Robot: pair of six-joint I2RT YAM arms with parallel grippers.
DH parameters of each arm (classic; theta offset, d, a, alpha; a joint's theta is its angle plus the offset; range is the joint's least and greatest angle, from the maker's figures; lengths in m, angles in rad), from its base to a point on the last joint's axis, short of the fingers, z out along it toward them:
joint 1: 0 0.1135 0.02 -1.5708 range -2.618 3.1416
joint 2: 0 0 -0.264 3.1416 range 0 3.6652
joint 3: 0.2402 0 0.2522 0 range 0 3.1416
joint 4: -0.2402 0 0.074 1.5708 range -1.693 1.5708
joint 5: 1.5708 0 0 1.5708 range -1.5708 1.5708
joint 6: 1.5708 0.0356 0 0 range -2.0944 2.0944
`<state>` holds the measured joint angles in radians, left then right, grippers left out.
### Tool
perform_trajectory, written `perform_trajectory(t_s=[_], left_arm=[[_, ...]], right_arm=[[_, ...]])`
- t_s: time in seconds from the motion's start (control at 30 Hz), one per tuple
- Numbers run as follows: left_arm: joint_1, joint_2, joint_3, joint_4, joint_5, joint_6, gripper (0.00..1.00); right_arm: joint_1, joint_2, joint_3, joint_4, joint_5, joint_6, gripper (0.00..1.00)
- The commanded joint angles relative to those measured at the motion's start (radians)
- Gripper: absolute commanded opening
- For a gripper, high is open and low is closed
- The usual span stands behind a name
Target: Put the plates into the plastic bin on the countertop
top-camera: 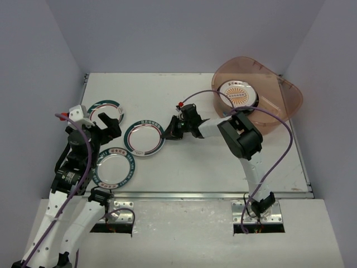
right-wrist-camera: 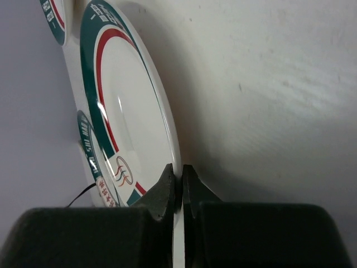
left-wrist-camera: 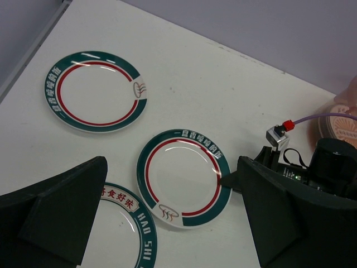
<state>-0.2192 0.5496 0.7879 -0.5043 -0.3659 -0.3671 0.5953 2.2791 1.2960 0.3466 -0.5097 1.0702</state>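
Three white plates with teal lettered rims lie on the countertop (top-camera: 195, 162): a far-left plate (top-camera: 106, 111), a middle plate (top-camera: 144, 138) and a near plate (top-camera: 114, 167). My right gripper (top-camera: 169, 129) is shut on the right rim of the middle plate (right-wrist-camera: 128, 123), its jaws pinching the edge (right-wrist-camera: 179, 178). My left gripper (top-camera: 105, 133) is open and empty, hovering between the three plates (left-wrist-camera: 173, 223). The plastic bin (top-camera: 284, 103) stands at the far right and holds an orange-centred plate (top-camera: 241, 94). The other plates are in view.
Purple walls enclose the countertop on the left, back and right. A metal rail (top-camera: 184, 195) runs along the front edge. The right arm (top-camera: 242, 139) stretches from the bin side towards the middle plate, with its purple cable looping over the bin's near rim.
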Motion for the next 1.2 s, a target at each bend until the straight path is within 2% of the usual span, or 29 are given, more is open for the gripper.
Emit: perform_trajectory(t_s=[0.0, 0.1, 0.23, 0.4, 0.43, 0.6, 0.63, 0.7, 0.83, 1.03, 1.17], left_arm=[[0.011, 0.001, -0.003, 0.052, 0.018, 0.017, 1.00], [0.011, -0.002, -0.003, 0.050, 0.021, 0.017, 1.00], [0.011, -0.007, -0.003, 0.052, 0.022, 0.017, 1.00], [0.010, -0.011, -0.003, 0.052, 0.029, 0.019, 1.00], [0.011, -0.011, -0.003, 0.053, 0.031, 0.019, 1.00], [0.010, -0.017, -0.003, 0.055, 0.033, 0.020, 1.00], [0.011, -0.019, -0.004, 0.055, 0.033, 0.020, 1.00], [0.011, -0.017, -0.007, 0.059, 0.044, 0.020, 1.00], [0.011, -0.012, -0.007, 0.059, 0.055, 0.020, 1.00], [0.009, -0.016, -0.009, 0.058, 0.059, 0.020, 1.00], [0.009, -0.011, -0.009, 0.058, 0.058, 0.019, 1.00]], right_arm=[[0.001, -0.205, -0.065, 0.015, -0.006, 0.003, 0.00], [-0.010, -0.371, -0.058, -0.058, -0.006, -0.060, 0.00], [-0.110, -0.526, -0.040, -0.154, 0.010, -0.103, 0.00], [-0.427, -0.639, -0.112, -0.155, 0.063, 0.056, 0.00], [-0.455, -0.652, -0.120, -0.161, 0.086, 0.083, 0.00], [-0.625, -0.708, -0.162, -0.248, 0.481, 0.244, 0.00], [-0.633, -0.708, -0.165, -0.253, 0.485, 0.256, 0.00], [-0.639, -0.699, -0.149, -0.268, 0.670, 0.265, 0.00], [-0.646, -0.661, -0.106, -0.286, 0.782, 0.284, 0.00], [-0.647, -0.581, -0.021, -0.412, 0.902, 0.264, 0.00], [-0.651, -0.546, -0.023, -0.421, 0.904, 0.238, 0.03]])
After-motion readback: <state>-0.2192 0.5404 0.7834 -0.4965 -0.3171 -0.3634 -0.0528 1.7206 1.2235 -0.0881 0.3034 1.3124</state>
